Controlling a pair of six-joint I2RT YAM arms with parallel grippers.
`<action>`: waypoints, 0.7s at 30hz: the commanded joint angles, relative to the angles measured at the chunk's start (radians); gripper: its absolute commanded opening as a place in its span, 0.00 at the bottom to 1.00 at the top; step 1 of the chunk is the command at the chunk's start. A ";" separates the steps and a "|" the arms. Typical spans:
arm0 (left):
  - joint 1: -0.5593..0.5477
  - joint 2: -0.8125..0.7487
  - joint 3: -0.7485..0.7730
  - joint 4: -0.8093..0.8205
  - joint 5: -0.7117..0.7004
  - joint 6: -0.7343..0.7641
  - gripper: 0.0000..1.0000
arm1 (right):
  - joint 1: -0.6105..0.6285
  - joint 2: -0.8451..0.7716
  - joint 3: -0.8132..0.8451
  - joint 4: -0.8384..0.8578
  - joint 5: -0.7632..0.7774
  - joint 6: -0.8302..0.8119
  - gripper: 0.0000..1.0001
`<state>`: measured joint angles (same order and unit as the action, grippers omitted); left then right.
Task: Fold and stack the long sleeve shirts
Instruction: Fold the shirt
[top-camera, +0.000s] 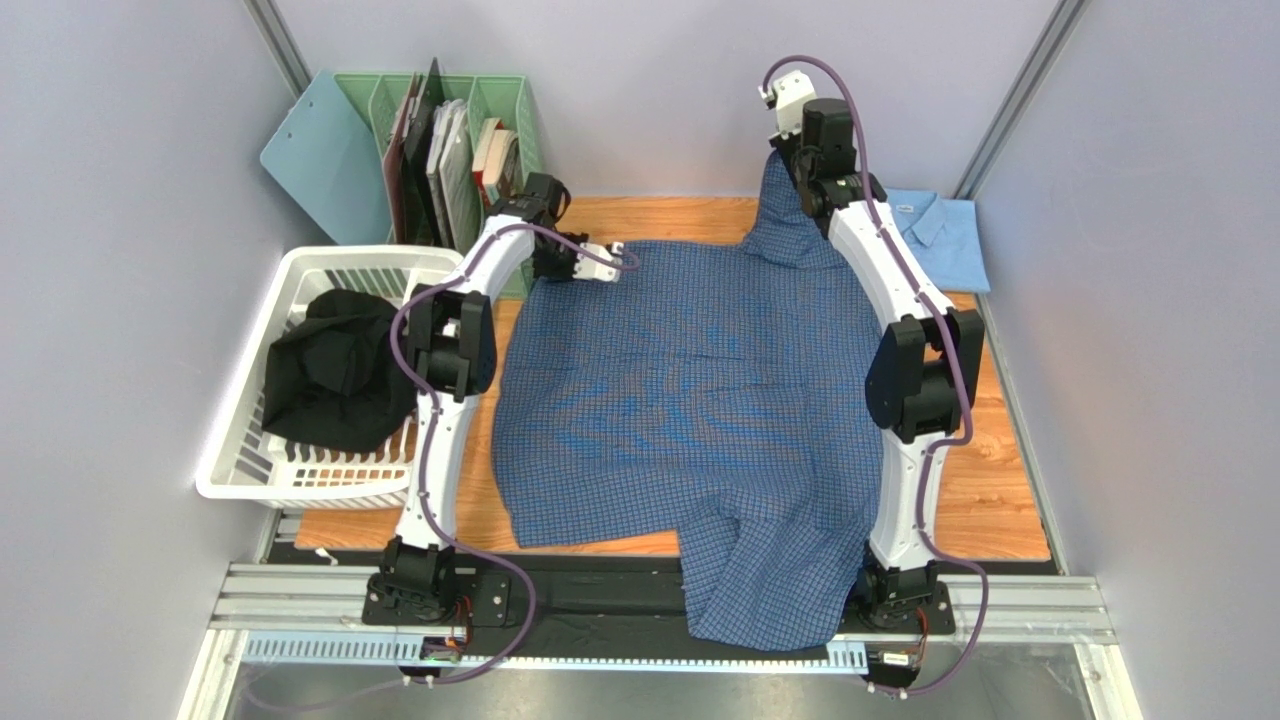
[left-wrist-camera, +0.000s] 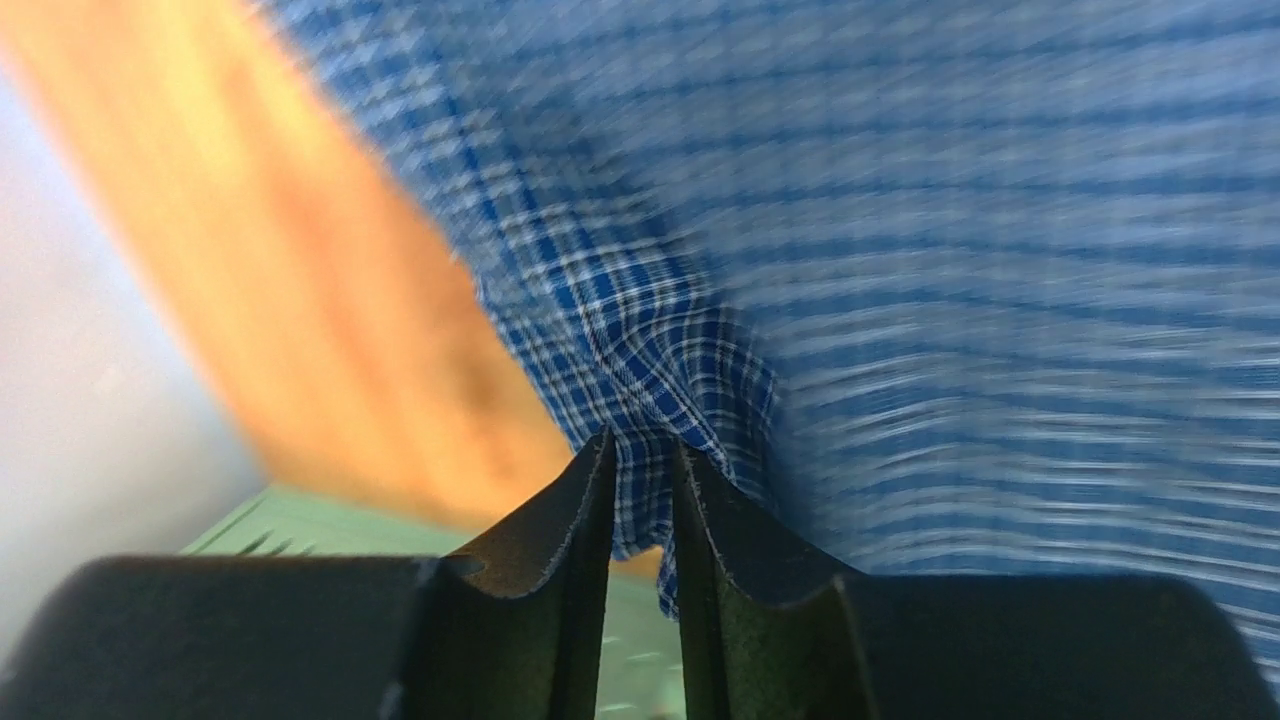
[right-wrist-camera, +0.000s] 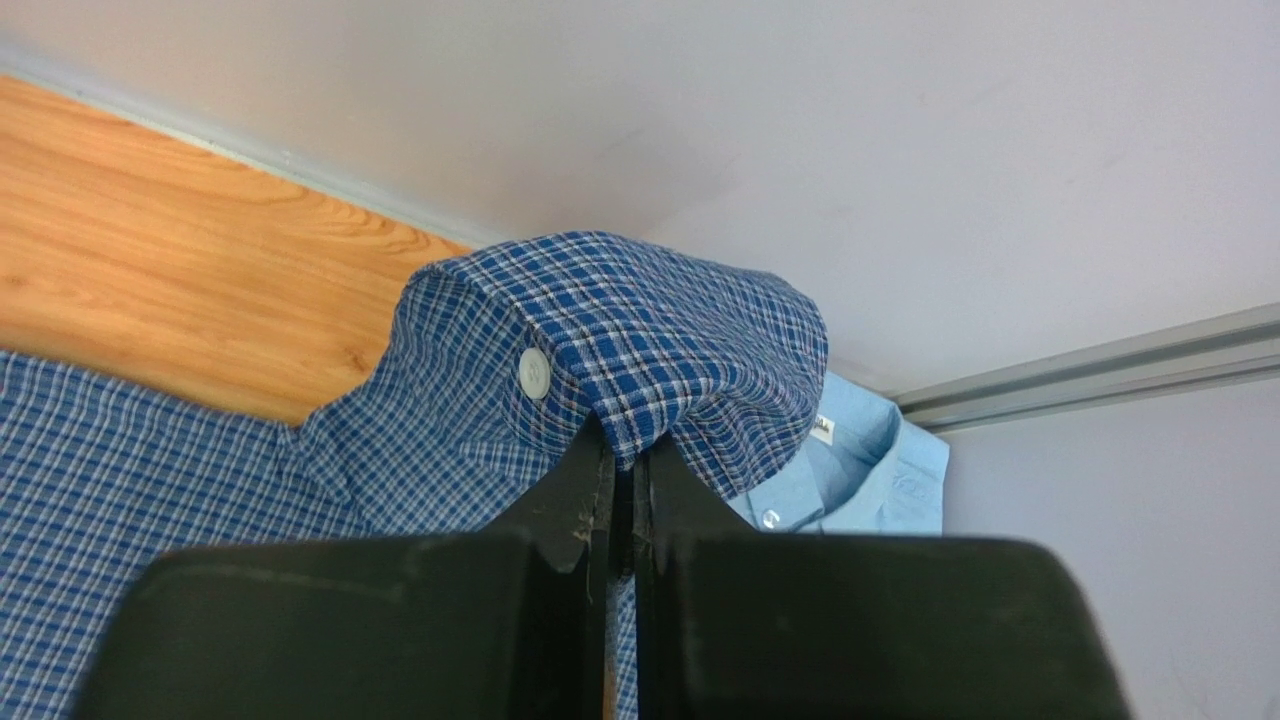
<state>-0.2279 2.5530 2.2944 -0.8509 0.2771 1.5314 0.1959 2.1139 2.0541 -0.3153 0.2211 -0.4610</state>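
A white laundry basket (top-camera: 241, 405) sits on the left end of the table (top-camera: 999, 510), with a crumpled black garment (top-camera: 334, 372) lying in it. Behind it, at the far left corner, stands a green file rack (top-camera: 504, 105) holding folders and books, and a blue clipboard (top-camera: 323, 158) leans against its left side.

The left claw (top-camera: 609, 263) reaches to the far left part of the table. Its wrist view shows the jaws nearly together, with a bunched fold of the checked blue shirt (left-wrist-camera: 977, 225) pinched between them, just above the wood.

The checked blue shirt (top-camera: 691, 390) is spread over most of the middle of the table. One part of it hangs over the near edge and covers the black rail beside the right arm's base.

Near the far edge, right of centre, the cloth rises to a peak where the right claw (top-camera: 796, 165) holds it up off the table. In the right wrist view the claw (right-wrist-camera: 624, 443) is clamped tight on a fold of the shirt (right-wrist-camera: 631, 323) that drapes over its tips. A white button (right-wrist-camera: 532, 372) shows just left of the grip.

The pale blue shirt (top-camera: 939, 233) lies folded with its collar showing at the far right corner. It sits just beside the raised checked cloth and is partly hidden behind it in the right wrist view (right-wrist-camera: 857, 465).
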 joint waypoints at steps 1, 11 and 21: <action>-0.033 -0.034 0.011 -0.232 0.128 -0.063 0.29 | 0.005 -0.126 -0.054 0.033 -0.028 0.012 0.00; 0.001 0.010 0.160 -0.138 0.096 -0.318 0.58 | 0.005 -0.196 -0.132 0.022 -0.077 0.030 0.00; 0.007 0.119 0.244 -0.319 0.048 -0.329 0.45 | 0.004 -0.221 -0.138 0.016 -0.095 0.042 0.00</action>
<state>-0.2211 2.6297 2.5118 -1.0641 0.3187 1.2331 0.1959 1.9656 1.9224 -0.3176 0.1505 -0.4484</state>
